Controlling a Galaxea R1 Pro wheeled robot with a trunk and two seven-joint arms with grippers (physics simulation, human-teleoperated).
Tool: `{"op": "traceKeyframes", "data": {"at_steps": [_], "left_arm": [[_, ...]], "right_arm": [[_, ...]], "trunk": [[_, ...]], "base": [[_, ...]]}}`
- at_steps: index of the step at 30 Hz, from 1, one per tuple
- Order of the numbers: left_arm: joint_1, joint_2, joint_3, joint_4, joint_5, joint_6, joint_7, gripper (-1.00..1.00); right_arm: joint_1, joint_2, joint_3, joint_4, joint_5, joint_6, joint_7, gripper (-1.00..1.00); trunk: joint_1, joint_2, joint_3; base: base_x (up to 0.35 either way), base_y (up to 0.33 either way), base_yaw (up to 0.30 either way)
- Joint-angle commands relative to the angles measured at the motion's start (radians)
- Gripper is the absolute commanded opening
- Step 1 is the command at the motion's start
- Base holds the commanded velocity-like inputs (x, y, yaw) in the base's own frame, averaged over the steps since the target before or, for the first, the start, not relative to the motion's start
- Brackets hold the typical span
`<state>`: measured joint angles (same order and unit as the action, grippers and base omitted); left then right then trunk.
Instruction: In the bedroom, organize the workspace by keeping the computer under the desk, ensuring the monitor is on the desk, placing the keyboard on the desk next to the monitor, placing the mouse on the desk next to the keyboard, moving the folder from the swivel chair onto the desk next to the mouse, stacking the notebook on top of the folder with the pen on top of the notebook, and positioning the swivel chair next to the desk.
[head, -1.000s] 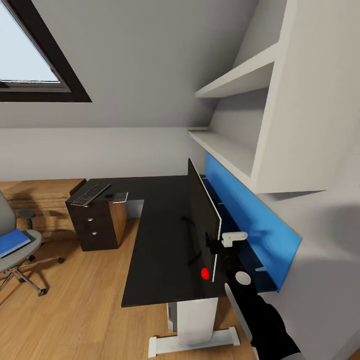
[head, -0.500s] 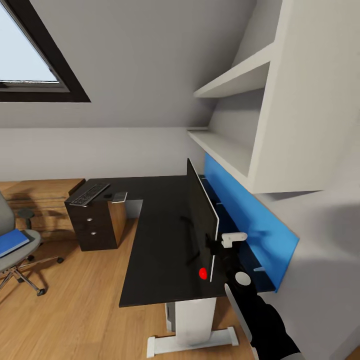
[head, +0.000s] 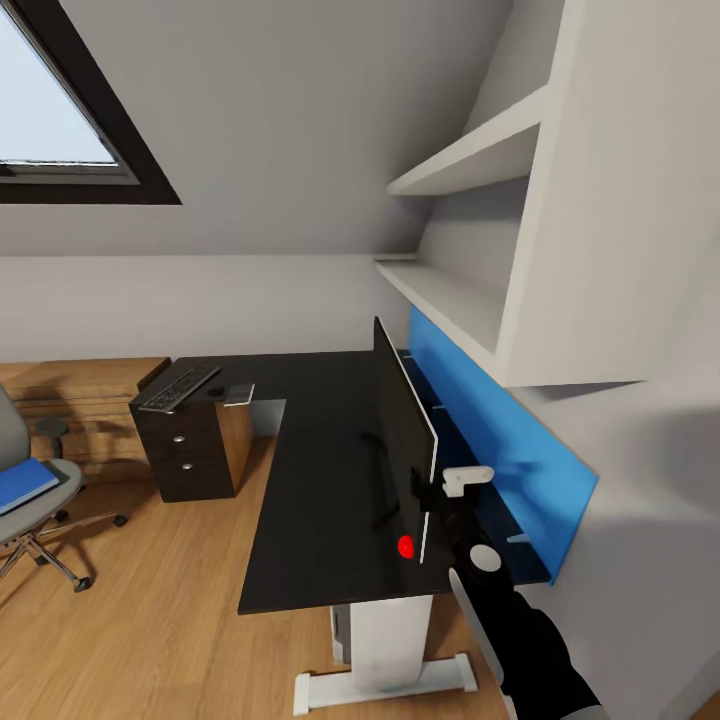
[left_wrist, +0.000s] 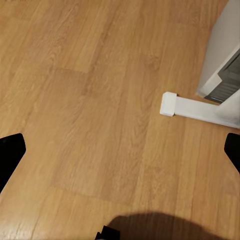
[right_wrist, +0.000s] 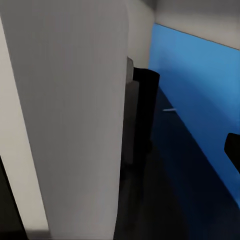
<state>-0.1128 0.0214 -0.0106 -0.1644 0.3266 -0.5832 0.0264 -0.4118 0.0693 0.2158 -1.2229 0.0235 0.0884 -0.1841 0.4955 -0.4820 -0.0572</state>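
The monitor (head: 405, 440) stands edge-on on the black desk (head: 320, 480), its red dot toward me. My right gripper (head: 436, 492) is at the monitor's near edge. In the right wrist view the monitor's pale back (right_wrist: 75, 115) is very close, and one finger (right_wrist: 233, 148) stands clear of it, so the gripper is open. The keyboard (head: 180, 388), a small dark mouse (head: 217, 391) and the grey notebook (head: 240, 394) lie at the desk's far left end. The blue folder (head: 25, 485) rests on the swivel chair (head: 40, 510). The computer (left_wrist: 229, 80) sits under the desk. My left gripper (left_wrist: 120, 152) hangs open over the floor.
White wall shelves (head: 470, 160) overhang the blue back panel (head: 500, 440) on the right. A dark drawer unit (head: 195, 450) stands under the keyboard end, with a light-wood dresser (head: 80, 385) behind it. The desk's white foot (left_wrist: 192, 107) lies on the wood floor (head: 150, 620).
The whole view shifted slightly between a second ago and half a second ago, so the camera moved. Since then nothing has visibly moved.
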Motion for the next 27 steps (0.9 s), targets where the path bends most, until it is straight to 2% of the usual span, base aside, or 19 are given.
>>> {"op": "traceKeyframes", "data": {"at_steps": [1,7,16,27], "left_arm": [[-0.001,0.000,-0.002,0.000,0.000,-0.003,0.003,1.00],[-0.001,0.000,-0.001,0.000,0.000,-0.004,0.003,1.00],[-0.001,0.000,-0.002,0.000,0.000,-0.004,0.003,1.00],[-0.001,0.000,-0.002,0.000,0.000,-0.004,0.003,1.00]], "right_arm": [[-0.001,0.000,0.002,-0.001,0.003,0.007,-0.006,1.00],[-0.001,0.000,0.003,0.008,0.003,0.007,-0.005,1.00],[-0.001,0.000,0.004,0.009,0.003,0.007,-0.005,1.00],[-0.001,0.000,0.004,0.010,0.003,0.007,-0.005,1.00]], "trunk": [[0.001,-0.002,-0.002],[0.001,-0.002,-0.002],[0.001,-0.002,-0.002],[0.001,-0.002,-0.002]], "base": [[0.000,0.000,0.000],[0.000,0.030,0.000],[0.000,0.164,0.000],[0.000,0.020,0.000]]}}
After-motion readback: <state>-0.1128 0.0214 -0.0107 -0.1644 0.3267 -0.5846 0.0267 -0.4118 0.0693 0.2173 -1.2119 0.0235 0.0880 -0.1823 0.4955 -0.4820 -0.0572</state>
